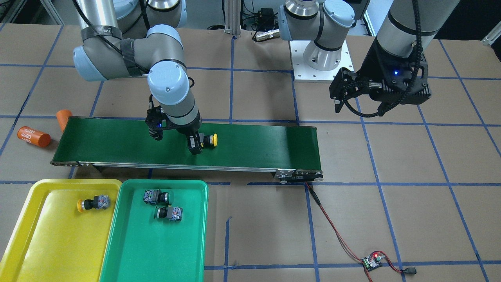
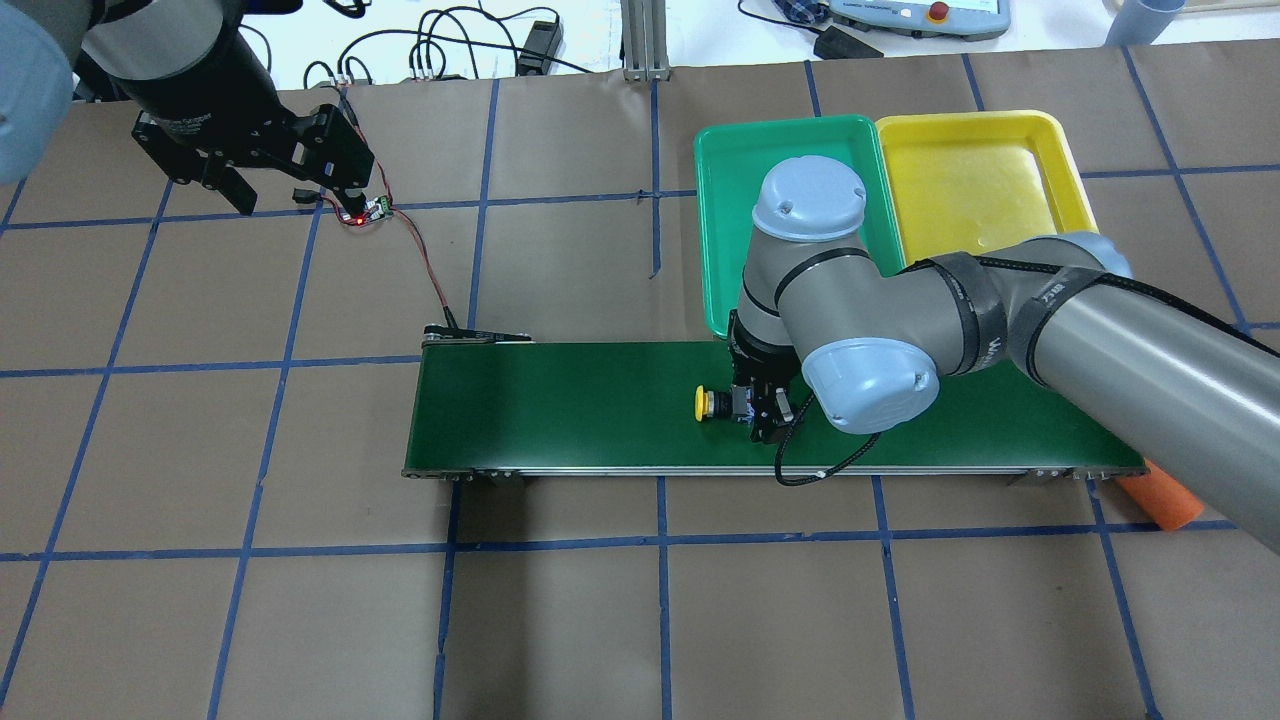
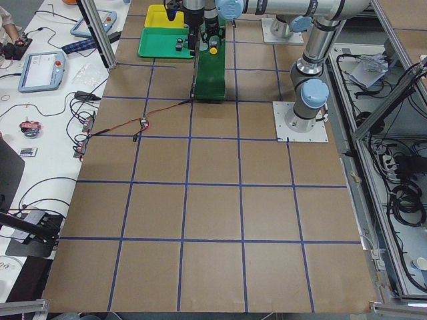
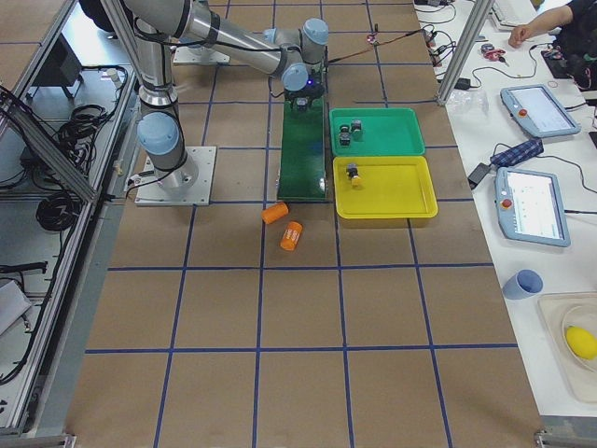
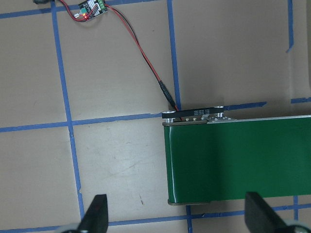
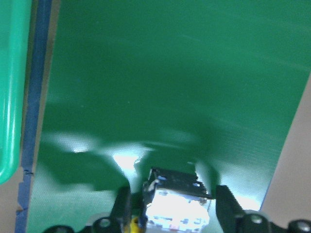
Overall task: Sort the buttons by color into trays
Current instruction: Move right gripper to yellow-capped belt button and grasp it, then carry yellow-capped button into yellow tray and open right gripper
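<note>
Down on the conveyor belt [image 1: 254,145] with the right gripper [image 6: 174,213], fingers [image 6: 226,206] set one on each side of the grey contact block of the last yellow button [image 1: 210,140], lying on its side about mid-belt with the cap pointing toward the left arm's end. Very near the block on both sides, perhaps touching; cannot tell whether pressing or just short of contact. Judged as the grasp step for the final piece: sorted so far, two green buttons [image 1: 156,196] in the green tray [image 1: 156,250] and one more yellow switch [image 1: 94,203] in the yellow tray [image 1: 23,227]. To do this well, centre on the flat faces of the block, not on the round cap or the black collar, and close evenly to avoid turning the part on the smooth belt. Lift straight up before any sideways travel, high enough to pass over the belt edge and the raised rims. Carry over to the yellow tray, just beside the green one, lower close to a bare patch apart from the switch lying there, and release low to prevent rolling. Leave the left gripper [image 5: 177,218] as now: up over bare table beyond the far belt end, fingers spread wide, holding nothing, well apart from the work.
</note>
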Controlling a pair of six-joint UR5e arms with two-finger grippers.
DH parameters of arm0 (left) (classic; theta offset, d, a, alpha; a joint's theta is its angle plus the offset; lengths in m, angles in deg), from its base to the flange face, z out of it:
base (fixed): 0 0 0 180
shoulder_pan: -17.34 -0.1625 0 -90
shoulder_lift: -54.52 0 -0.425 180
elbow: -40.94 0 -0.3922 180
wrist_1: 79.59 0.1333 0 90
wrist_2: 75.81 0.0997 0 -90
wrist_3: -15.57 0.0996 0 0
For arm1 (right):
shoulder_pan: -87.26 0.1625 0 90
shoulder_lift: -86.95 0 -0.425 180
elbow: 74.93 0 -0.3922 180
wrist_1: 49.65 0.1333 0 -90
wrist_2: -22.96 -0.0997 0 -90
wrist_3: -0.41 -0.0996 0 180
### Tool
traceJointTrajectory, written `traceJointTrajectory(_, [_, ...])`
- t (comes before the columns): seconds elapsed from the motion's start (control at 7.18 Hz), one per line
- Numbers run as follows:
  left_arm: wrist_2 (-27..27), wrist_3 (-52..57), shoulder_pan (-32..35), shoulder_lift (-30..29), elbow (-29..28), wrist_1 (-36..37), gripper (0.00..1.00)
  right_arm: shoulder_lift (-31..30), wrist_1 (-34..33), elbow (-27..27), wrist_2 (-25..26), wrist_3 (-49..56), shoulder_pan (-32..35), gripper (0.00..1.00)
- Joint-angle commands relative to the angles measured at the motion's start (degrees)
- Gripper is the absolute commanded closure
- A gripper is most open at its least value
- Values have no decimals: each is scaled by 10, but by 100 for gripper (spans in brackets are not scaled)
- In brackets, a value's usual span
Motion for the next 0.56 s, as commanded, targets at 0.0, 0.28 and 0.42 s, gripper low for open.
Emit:
traceJointTrajectory(0.0, [-1, 0, 0, 1, 0, 0, 0, -4, -1, 6, 2, 12, -6, 100])
traceJointTrajectory(0.28, [-1, 0, 0, 0, 0, 0, 0, -6, 6, 42, 29, 39, -22, 100])
traceJointTrajectory(0.42, [-1, 0, 0, 0, -1, 1, 0, -5, 18, 74, 32, 63, -51, 100])
